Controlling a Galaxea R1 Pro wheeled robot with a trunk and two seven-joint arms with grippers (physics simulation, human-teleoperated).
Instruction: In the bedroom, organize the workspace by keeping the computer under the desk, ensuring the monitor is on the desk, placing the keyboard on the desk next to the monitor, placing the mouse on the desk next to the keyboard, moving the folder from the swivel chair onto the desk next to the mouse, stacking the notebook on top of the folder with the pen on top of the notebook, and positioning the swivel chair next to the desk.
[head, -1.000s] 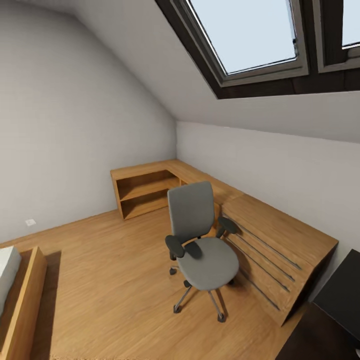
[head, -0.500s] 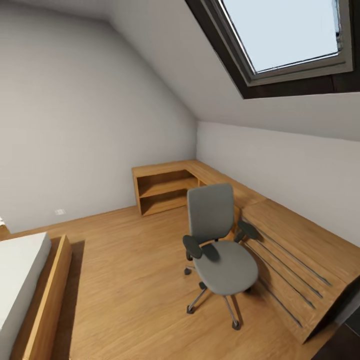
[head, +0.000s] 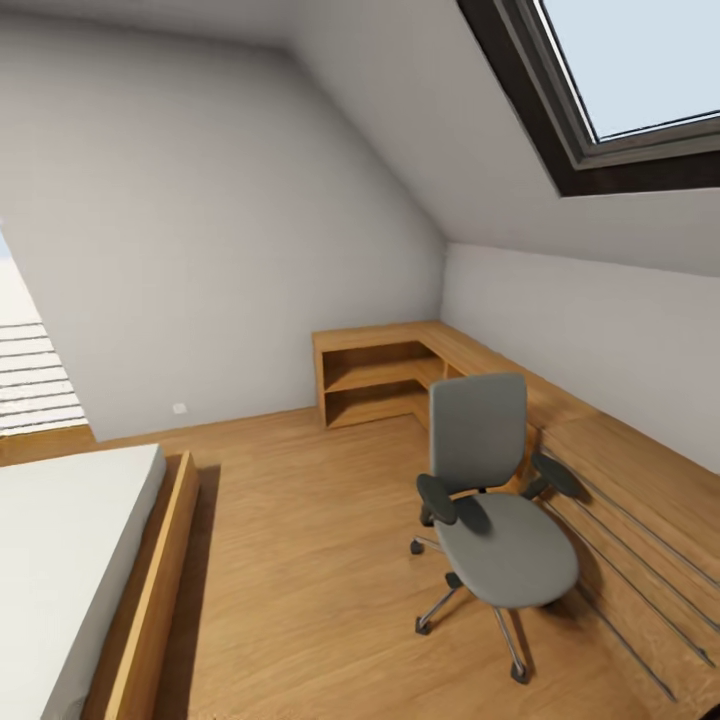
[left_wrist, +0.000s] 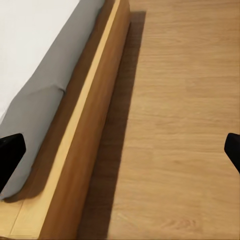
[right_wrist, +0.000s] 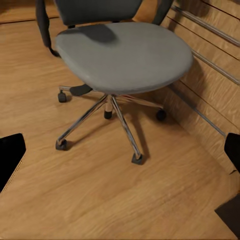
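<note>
Beside the wooden unit, swivel chair, backrest toward the corner.

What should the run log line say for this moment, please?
phase: in transit | chair: seat bare, on floor | bed: at left | left gripper: open | right gripper: open

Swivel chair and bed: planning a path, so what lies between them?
Only bare wooden floor separates the swivel chair from the bed, per the head view.

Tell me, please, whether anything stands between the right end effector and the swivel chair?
Nothing visible does. In the right wrist view, the right end effector looks across bare wooden floor straight at the swivel chair, whose seat looks empty. The chair stands close beside the slatted wooden unit.
</note>
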